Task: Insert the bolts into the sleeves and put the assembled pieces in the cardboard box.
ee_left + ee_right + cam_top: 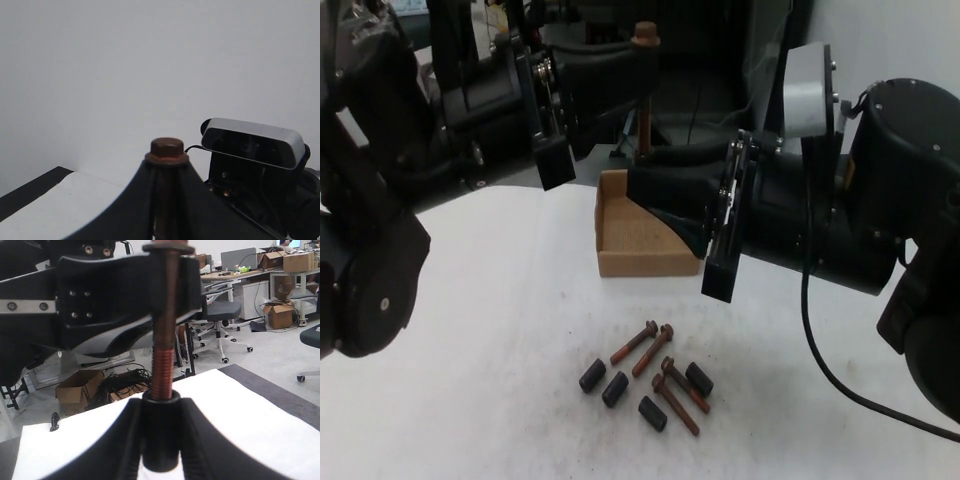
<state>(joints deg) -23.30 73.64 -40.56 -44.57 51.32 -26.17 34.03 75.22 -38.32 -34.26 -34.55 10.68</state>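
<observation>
My left gripper (638, 75) is shut on a rusty bolt (645, 120), which it holds upright above the cardboard box (620, 255). The bolt's hex head (166, 150) pokes out between the left fingers (130, 200). My right gripper (161, 440) is shut on a black sleeve (161, 432) just below. The bolt's threaded end (163, 365) stands in the sleeve's mouth. In the high view the right gripper (665, 195) hangs over the box's right side. Several loose bolts (634, 342) and black sleeves (592, 375) lie together on the white table near its front.
The open cardboard box stands at the middle back of the white table (470, 330). The right arm's wrist camera (252, 145) is close by the left gripper. Bare table lies to the left and right of the pile of parts.
</observation>
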